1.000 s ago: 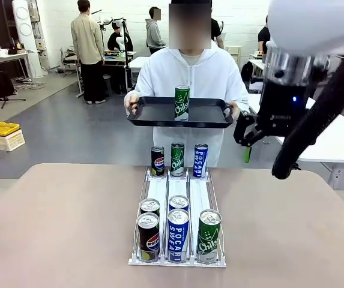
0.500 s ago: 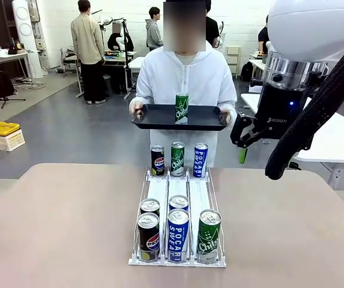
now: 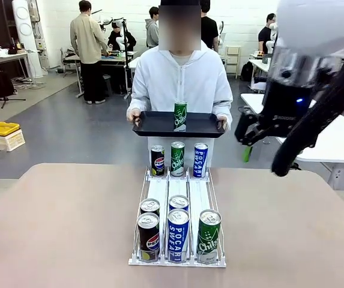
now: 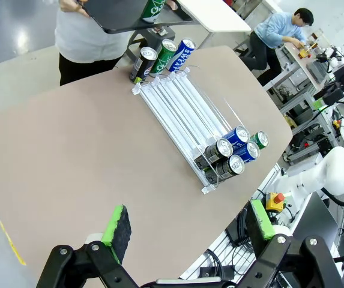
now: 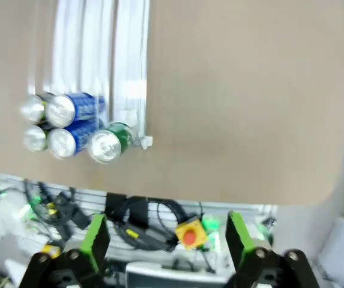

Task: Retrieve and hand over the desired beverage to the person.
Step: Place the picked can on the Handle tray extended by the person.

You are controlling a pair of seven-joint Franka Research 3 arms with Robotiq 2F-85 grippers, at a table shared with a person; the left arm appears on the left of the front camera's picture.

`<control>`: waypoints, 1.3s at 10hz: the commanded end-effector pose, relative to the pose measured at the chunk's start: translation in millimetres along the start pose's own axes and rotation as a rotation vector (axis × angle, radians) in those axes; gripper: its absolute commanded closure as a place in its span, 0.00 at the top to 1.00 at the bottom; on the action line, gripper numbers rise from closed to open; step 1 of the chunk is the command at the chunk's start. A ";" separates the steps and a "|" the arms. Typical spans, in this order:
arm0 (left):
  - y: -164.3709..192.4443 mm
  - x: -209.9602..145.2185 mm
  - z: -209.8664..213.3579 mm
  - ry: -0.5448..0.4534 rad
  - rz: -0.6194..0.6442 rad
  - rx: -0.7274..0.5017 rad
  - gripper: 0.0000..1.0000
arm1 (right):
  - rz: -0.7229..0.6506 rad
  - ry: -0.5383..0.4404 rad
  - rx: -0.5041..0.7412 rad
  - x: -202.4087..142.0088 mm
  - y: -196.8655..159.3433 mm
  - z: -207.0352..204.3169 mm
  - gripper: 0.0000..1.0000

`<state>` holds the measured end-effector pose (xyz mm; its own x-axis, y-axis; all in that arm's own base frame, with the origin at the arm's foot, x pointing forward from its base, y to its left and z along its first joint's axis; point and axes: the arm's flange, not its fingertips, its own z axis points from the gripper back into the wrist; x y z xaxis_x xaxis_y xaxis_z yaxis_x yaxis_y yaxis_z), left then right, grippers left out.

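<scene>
1. Handover looked finished, in my judgement: the can [image 3: 180, 115], a green one, stood upright on the tray [image 3: 153, 124], which the person [image 3: 181, 78] held in both hands beyond the far edge of the desk [image 3: 69, 228].
2. Right end effector [image 5: 165, 237] hung high above the desk, jaws spread wide and holding nothing. Left end effector [image 4: 190, 222] was likewise wide open and empty.
3. Next move probably called only for parking both arms clear of the desk; no further grasp seemed needed.
4. Rack [image 3: 178, 198] lay mid-desk, with five near cans [image 3: 178, 235] and three far cans [image 3: 178, 159] standing just below the tray.
5. Right arm hung to the right of the tray, apart from it; a leftward swing could knock the tray or the far cans.
</scene>
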<state>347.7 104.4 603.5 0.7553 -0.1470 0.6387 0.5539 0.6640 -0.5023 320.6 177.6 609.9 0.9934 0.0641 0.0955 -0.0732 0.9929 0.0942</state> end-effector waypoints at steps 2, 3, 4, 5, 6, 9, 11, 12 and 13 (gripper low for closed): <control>0.3 -0.4 0.7 -0.012 -0.017 -0.013 1.00 | 0.201 -0.174 0.244 -85.2 -140.8 56.0 1.00; 0.3 -0.4 0.7 -0.012 -0.017 -0.013 1.00 | 0.257 -0.248 0.295 -102.5 -174.2 70.0 1.00; 0.3 -0.4 0.7 -0.012 -0.017 -0.013 1.00 | 0.368 -0.296 0.336 -114.9 -198.1 81.6 1.00; 0.3 -0.4 0.7 -0.012 -0.017 -0.013 1.00 | 0.459 -0.333 0.371 -119.1 -219.0 92.3 1.00; 0.3 -0.4 0.7 -0.012 -0.017 -0.013 1.00 | 0.568 -0.358 0.380 -118.9 -239.9 103.9 1.00; 0.3 -0.4 0.7 -0.012 -0.017 -0.013 1.00 | 0.531 -0.408 0.462 -100.1 -272.3 104.9 1.00; 0.3 -0.4 0.7 -0.012 -0.017 -0.013 1.00 | 0.497 -0.464 0.521 -91.6 -274.6 93.0 1.00; 0.3 -0.4 0.7 -0.012 -0.017 -0.013 1.00 | 0.476 -0.493 0.544 -87.2 -271.9 88.3 1.00; 0.3 -0.4 0.7 -0.012 -0.017 -0.013 1.00 | 0.466 -0.495 0.544 -82.4 -267.9 84.5 1.00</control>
<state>347.5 104.5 604.2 0.7551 -0.1472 0.6389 0.5535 0.6653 -0.5010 247.6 -110.4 668.5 0.7231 0.2909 0.6265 -0.6142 0.6856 0.3907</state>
